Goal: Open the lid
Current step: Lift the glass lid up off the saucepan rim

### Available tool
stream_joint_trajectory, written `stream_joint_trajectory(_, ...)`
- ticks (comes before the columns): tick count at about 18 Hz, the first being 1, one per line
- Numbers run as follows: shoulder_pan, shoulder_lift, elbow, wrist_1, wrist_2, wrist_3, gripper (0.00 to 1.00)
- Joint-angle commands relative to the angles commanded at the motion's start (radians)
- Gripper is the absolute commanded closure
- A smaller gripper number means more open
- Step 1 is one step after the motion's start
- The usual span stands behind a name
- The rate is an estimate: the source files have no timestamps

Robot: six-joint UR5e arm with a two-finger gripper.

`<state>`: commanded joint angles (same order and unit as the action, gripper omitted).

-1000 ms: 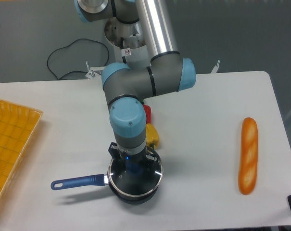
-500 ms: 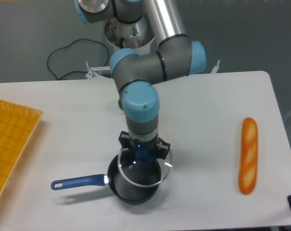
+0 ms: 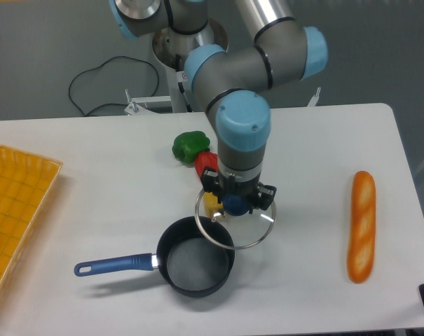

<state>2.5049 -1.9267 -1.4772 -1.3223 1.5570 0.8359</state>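
My gripper (image 3: 236, 203) is shut on the blue centre knob of the lid (image 3: 248, 227), a clear glass disc with a thin silver rim. I hold it in the air, up and to the right of the dark saucepan (image 3: 194, 264), so that only its left edge overlaps the pan's rim. The pan stands uncovered near the table's front edge and its blue handle (image 3: 113, 264) points left. Nothing shows inside the pan.
A green pepper (image 3: 190, 145), a red pepper (image 3: 205, 164) and a yellow one (image 3: 210, 205), partly hidden behind the lid, lie just behind the pan. A bread loaf (image 3: 361, 225) lies at the right. A yellow tray (image 3: 15, 203) sits at the left edge.
The lid, which sat on the saucepan a second ago, has been lifted off and carried up and to the right by the gripper. The pan has stayed in place.
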Motion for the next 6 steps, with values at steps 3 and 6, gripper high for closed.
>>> stream_joint_trajectory(3,0.023,0.002,-0.011,-0.002,0.000,0.014,0.53)
stream_joint_trajectory(6,0.037,0.015,-0.021,-0.002,0.002,0.043,0.53)
